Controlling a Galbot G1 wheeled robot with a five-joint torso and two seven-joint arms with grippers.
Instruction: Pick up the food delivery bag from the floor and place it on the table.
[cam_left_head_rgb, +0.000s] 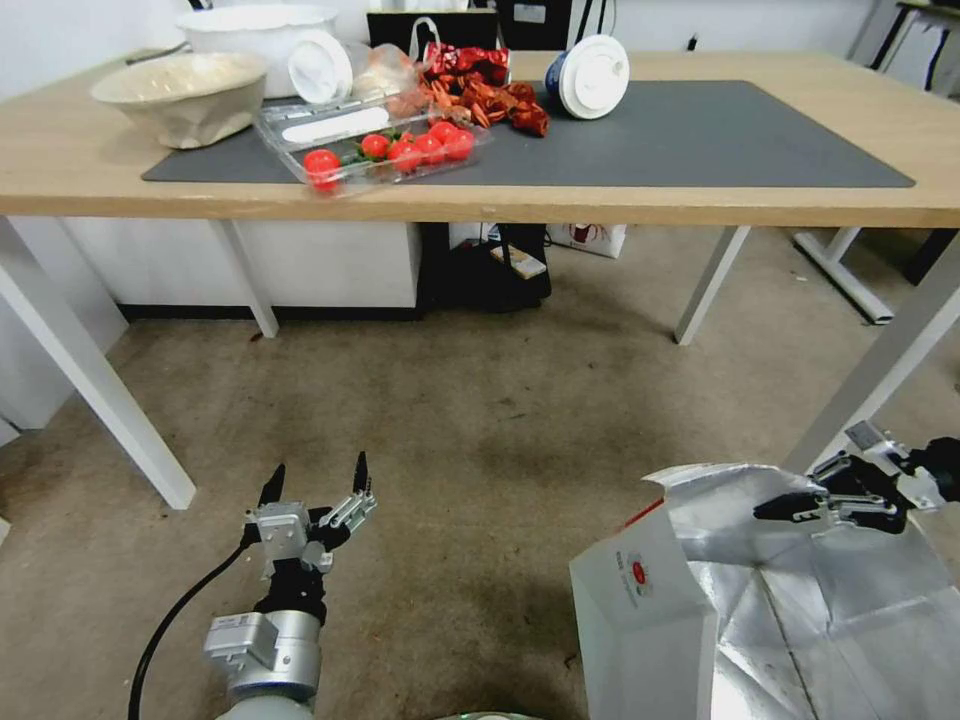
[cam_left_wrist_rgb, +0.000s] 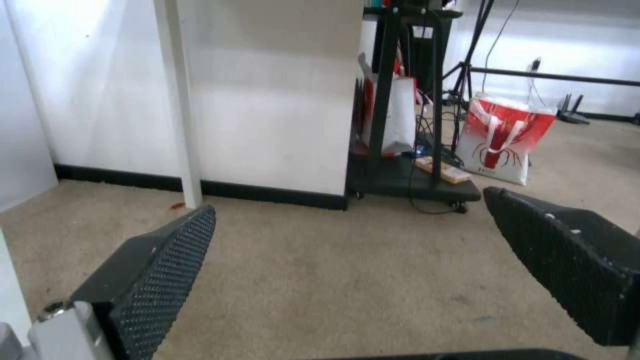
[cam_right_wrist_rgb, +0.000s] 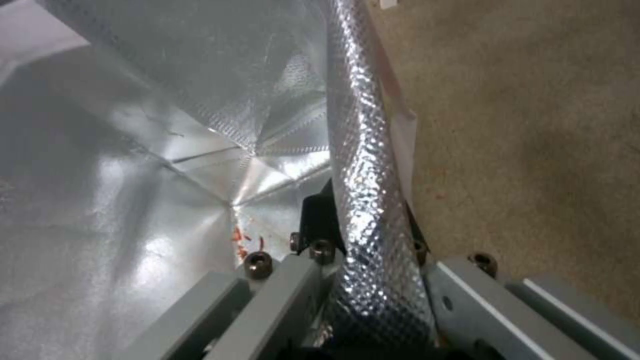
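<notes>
The food delivery bag stands open at the lower right of the head view, white with a small round red logo and a silver foil lining; its base is cut off by the frame edge. My right gripper is at the bag's far rim. In the right wrist view it is shut on the foil rim, with the floor beside it. My left gripper hangs open over the floor at the lower left, its fingers spread wide and holding nothing. The table with its dark mat stands ahead.
On the table's left half sit bowls, a clear tray of tomatoes, red snack packets and a tipped cup. White table legs stand left and right. A red-and-white bag and black cart sit underneath.
</notes>
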